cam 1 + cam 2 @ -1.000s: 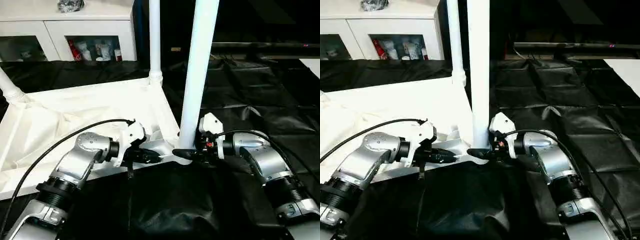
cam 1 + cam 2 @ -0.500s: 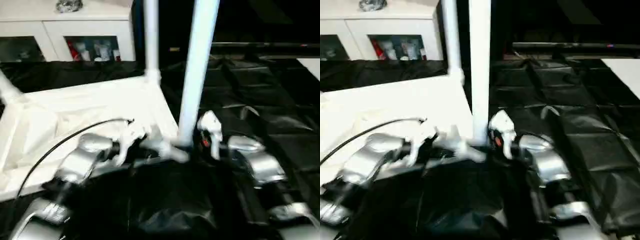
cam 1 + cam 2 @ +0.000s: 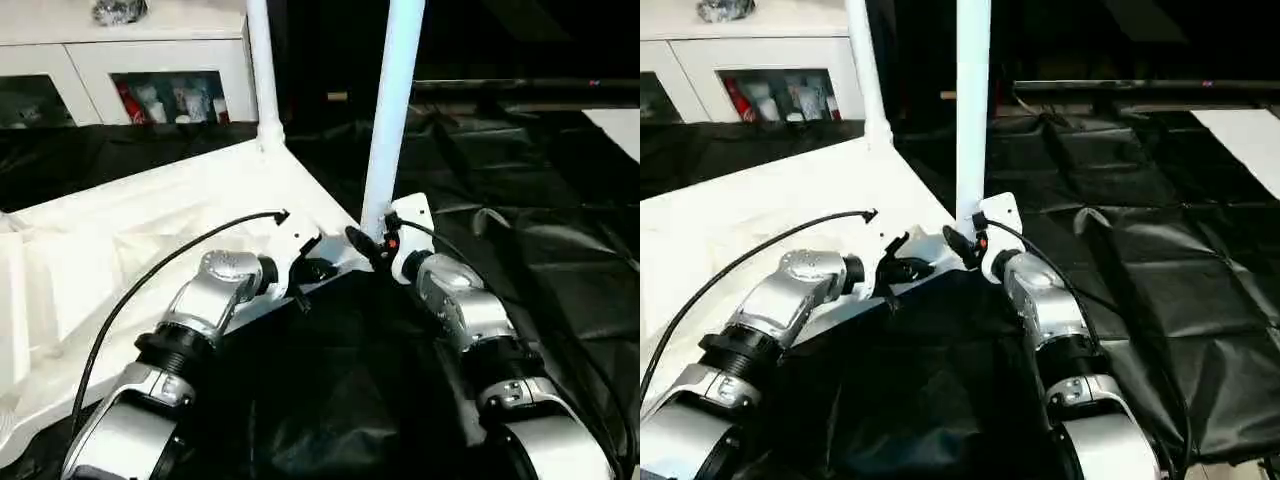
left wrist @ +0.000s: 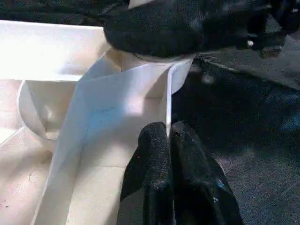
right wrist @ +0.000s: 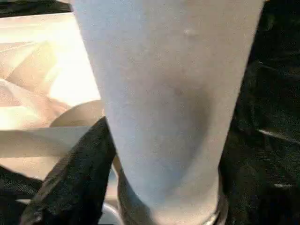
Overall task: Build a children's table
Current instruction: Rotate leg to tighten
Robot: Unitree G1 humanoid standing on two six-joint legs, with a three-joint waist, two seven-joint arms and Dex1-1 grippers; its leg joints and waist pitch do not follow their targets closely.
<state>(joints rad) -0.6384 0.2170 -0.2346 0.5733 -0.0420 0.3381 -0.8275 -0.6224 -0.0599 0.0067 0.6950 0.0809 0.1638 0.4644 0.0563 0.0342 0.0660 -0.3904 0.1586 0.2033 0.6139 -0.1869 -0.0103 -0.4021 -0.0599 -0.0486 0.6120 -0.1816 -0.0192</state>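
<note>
Now | left claw (image 4: 168,140) pinched on tabletop (image 3: 150,240) rim | right claw (image 3: 372,243) around socketed leg (image 3: 392,110)

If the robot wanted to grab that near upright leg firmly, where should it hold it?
Probably low on the near leg, just above its corner socket, coming level from the robot's side. It stands upright and is round and widest there, and the tabletop blocks the other side.

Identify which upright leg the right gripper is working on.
The near-corner leg, the thicker-looking one closest to the robot. The right gripper sits at its base, while the other leg stands at the far corner by the cabinet.
</note>
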